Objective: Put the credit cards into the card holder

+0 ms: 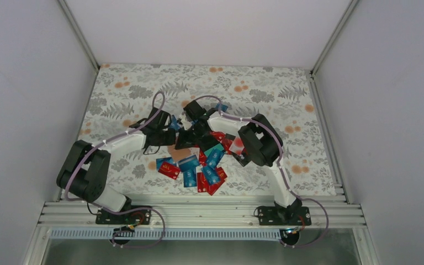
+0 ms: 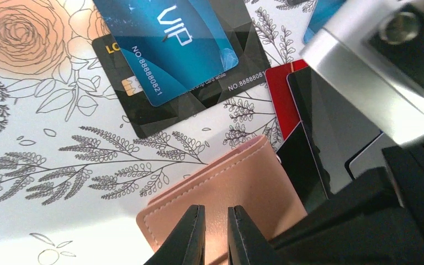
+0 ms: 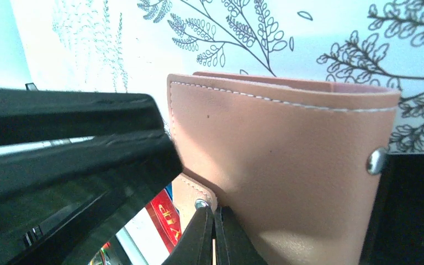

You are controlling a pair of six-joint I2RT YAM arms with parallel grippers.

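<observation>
Left pincer [image 2: 215,212] is nearly closed, with only a thin slit between its black fingers. The leather of the small flat tan-pink rectangular card holder [image 2: 226,176] fills that slit, so I read it as pinching the holder's near edge. My right pincer [image 3: 214,214] is fully closed, its tips pressed together against the holder's lower edge. I can't tell whether a flap is caught between them.

From above, I see both arms reaching to the middle of the wide white worktop [image 1: 143,94], printed with grey leaves and orange blooms. The credit cards [image 1: 199,168], thin flat plastic rectangles in blue, red, teal and black, lie overlapping in a loose heap on the near side of the pincers. The card holder sits at the heap's far left edge, between the two pincers.

On my left wrist view, a glossy blue card marked VIP [image 2: 171,38] lies on top of a black card with pale numbers [image 2: 171,113], both beyond the holder. A plain red card [image 2: 279,94] lies just right of the holder, partly under darker cards. On the right wrist view, a small round metal stud [image 3: 375,161] sits at the holder's right edge.
</observation>
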